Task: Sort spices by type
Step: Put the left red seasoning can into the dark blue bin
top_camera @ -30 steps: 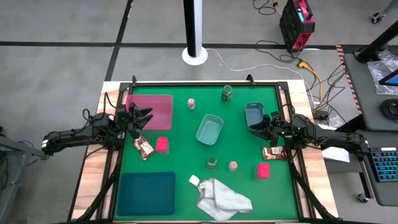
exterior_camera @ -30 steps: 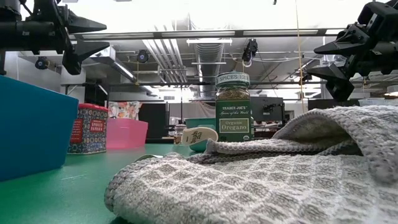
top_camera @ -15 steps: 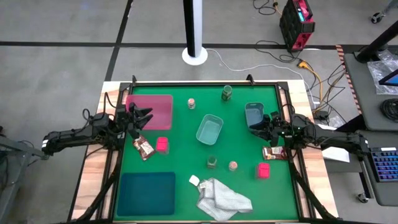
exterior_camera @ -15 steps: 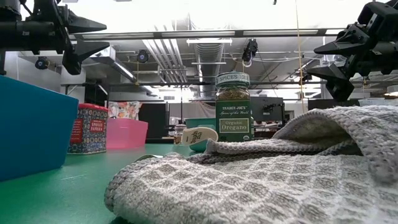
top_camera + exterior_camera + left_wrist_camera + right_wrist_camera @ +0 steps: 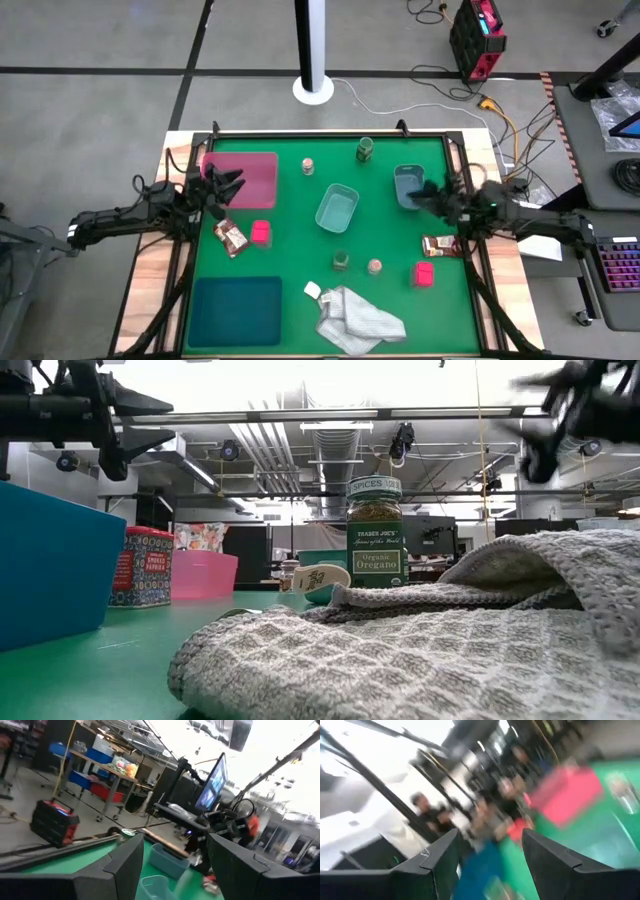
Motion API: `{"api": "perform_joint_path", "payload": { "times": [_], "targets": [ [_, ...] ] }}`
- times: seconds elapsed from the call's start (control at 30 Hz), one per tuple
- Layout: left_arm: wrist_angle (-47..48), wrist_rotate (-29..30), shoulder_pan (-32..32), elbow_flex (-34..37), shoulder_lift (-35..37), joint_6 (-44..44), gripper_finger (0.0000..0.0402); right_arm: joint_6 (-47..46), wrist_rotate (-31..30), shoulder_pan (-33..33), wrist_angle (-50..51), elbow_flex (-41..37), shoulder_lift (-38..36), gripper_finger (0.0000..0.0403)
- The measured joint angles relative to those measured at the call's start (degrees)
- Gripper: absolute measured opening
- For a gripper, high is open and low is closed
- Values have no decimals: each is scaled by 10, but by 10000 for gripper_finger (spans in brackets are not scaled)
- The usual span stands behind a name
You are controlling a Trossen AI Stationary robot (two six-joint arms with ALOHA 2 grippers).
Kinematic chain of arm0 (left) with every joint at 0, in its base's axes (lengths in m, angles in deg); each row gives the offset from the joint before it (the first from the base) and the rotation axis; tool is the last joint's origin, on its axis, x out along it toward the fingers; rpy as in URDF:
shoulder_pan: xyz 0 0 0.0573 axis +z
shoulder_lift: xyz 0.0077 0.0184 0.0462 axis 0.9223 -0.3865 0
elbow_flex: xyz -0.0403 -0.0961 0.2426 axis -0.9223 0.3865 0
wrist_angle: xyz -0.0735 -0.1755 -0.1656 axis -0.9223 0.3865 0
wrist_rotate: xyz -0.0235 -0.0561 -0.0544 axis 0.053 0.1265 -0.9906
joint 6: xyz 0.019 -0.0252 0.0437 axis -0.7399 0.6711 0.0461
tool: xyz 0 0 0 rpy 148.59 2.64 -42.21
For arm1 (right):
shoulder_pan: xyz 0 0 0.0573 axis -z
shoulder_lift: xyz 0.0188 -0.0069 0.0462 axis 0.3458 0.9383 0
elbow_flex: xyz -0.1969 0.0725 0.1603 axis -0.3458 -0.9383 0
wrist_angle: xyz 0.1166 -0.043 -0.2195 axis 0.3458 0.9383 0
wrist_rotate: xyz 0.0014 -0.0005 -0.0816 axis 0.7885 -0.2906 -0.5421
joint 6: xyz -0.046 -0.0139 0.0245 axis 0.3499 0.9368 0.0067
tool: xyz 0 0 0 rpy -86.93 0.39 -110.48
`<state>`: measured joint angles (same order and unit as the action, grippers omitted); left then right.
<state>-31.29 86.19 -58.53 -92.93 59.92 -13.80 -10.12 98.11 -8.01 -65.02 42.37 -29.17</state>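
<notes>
Green tabletop [image 5: 300, 230] in an open workshop, cables and a white pole base on the grey floor behind. We read this as the very start of sorting: none of the eight spices sits in a tray or tub yet.

Where the spices are, clock-face from the tabletop's middle:
- pink blocks: one [image 5: 260, 233] at 9 o'clock, one [image 5: 424, 273] at 4.
- foil sachets: one [image 5: 231, 238] at 9, just beside that pink block; one [image 5: 441, 245] at 3.
- tan-topped jars: one [image 5: 308, 166] at 12, one [image 5: 375, 266] at 5.
- green jars: one [image 5: 365, 150] at 1, one [image 5: 341, 260] at 6.

Left pincer [image 5: 226, 191] hangs above the pink tray's [image 5: 250, 165] 8 o'clock corner, fingers apart, holding nothing. Right pincer [image 5: 425, 197] is off the tabletop over the bluish tub [image 5: 406, 178] at 2 o'clock, fingers apart, holding nothing, blurred in the low view.

Next move, we judge: the right arm keeps rising and draws back past the bluish tub, and the left stays up by the pink tray. The sachets lie flat, so gripping them calls for a low, squared approach with the fingers straddling the foil. The cloth [image 5: 355, 315] at 6 stays out of it.
</notes>
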Motion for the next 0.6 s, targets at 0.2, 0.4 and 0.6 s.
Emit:
{"api": "perform_joint_path", "payload": {
  "times": [0.2, 0.4, 0.6],
  "targets": [
    [-26, 7, 0, 0, -2, 178, 204, 92, -176, 2, 139, 145, 74, 206],
    [-38, 45, 0, 0, -2, 177, 204, 157, -242, 2, 193, 274, 197, 206],
    [-74, 27, -1, -31, -18, 177, 204, 175, -281, 18, 240, 382, 315, 206]
  ]
}}
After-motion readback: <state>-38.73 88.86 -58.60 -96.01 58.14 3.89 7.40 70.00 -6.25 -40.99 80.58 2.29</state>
